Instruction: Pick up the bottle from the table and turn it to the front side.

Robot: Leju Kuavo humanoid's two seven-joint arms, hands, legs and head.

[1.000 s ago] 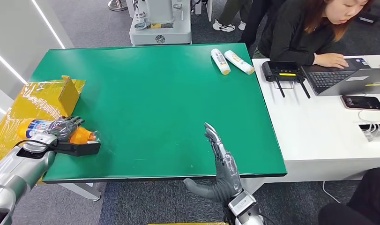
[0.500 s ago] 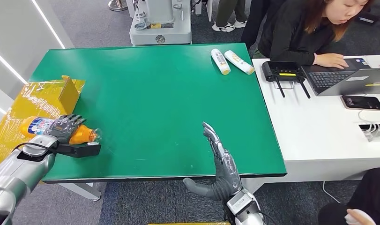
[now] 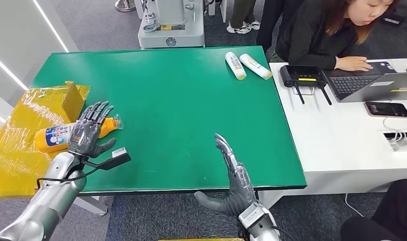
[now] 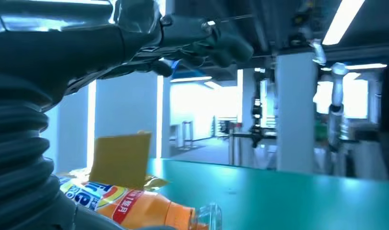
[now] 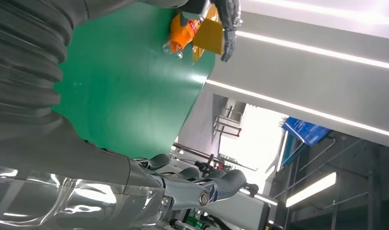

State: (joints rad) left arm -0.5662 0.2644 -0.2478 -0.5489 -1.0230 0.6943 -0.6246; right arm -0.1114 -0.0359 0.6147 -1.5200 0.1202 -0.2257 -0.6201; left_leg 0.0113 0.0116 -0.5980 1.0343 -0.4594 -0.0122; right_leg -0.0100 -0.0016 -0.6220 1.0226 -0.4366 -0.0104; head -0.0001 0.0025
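An orange bottle (image 3: 54, 137) with a blue and white label lies on its side at the table's left edge, clear cap (image 3: 115, 122) pointing toward the table's middle. My left hand (image 3: 88, 131) hovers over its neck end with the fingers spread and nothing held. In the left wrist view the bottle (image 4: 135, 211) lies on the green top below the raised fingers (image 4: 192, 40), with a gap between them. My right hand (image 3: 236, 175) stands open on edge at the table's front edge, far from the bottle. The right wrist view shows the bottle (image 5: 179, 34) across the table.
A yellow cardboard box (image 3: 72, 99) and crinkled yellow wrap (image 3: 15, 155) lie behind and left of the bottle. Two white bottles (image 3: 235, 65) lie at the green table's (image 3: 181, 110) far right. A white desk (image 3: 342, 135) with a laptop adjoins, where a person (image 3: 331, 30) sits.
My left hand has risen above the bottle. The bottle now lies a little further in, its label showing. The right hand has barely moved.
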